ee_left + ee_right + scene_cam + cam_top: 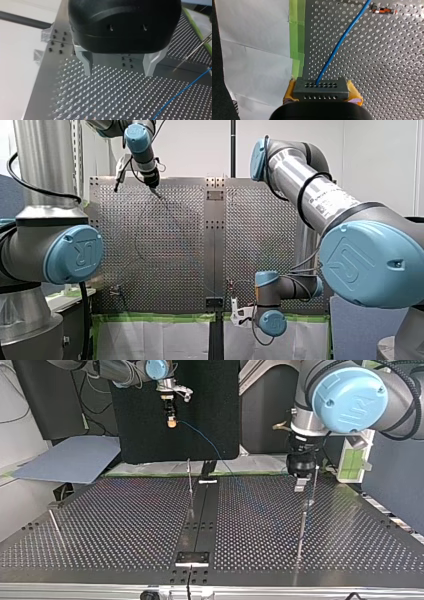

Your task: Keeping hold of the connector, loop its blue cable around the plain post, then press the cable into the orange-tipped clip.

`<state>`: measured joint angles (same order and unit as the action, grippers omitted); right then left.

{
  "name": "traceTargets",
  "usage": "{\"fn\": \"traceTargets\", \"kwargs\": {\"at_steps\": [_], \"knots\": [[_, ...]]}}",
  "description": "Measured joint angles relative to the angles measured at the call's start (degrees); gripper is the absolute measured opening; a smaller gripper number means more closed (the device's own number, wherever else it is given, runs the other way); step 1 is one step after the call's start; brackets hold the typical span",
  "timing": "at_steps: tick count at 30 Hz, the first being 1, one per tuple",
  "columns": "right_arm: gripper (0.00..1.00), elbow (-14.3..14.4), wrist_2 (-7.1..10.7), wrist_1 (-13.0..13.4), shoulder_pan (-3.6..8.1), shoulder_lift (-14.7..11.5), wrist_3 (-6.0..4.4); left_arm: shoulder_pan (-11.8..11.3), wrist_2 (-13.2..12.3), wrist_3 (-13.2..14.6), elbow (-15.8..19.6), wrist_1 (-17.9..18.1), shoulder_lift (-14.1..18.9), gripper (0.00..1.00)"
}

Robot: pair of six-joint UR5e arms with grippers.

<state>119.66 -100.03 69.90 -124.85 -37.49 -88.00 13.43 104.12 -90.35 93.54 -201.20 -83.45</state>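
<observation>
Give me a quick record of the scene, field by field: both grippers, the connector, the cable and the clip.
left gripper: open, empty, over the perforated table
right gripper: shut on the connector, yellow pads showing
connector: dark block with rows of holes, held near the table's taped edge
blue cable: leaves the connector and runs out over the table
orange-tipped clip: on the table, the cable passes beside it, not pressed in
</observation>
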Motion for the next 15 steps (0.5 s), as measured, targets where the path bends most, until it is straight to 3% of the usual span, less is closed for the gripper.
{"fn": "traceTargets", "kwargs": {"at_steps": [5,15], "knots": [[0.0,0.0,0.03,-0.1,0.0,0.0,0.05,1.0,-0.2,2.3,2.3,3.0,-1.8,1.0],[0.0,0.0,0.07,-0.1,0.0,0.0,0.04,2.9,0.8,4.7,2.8,8.8,-4.5,1.0]]}}
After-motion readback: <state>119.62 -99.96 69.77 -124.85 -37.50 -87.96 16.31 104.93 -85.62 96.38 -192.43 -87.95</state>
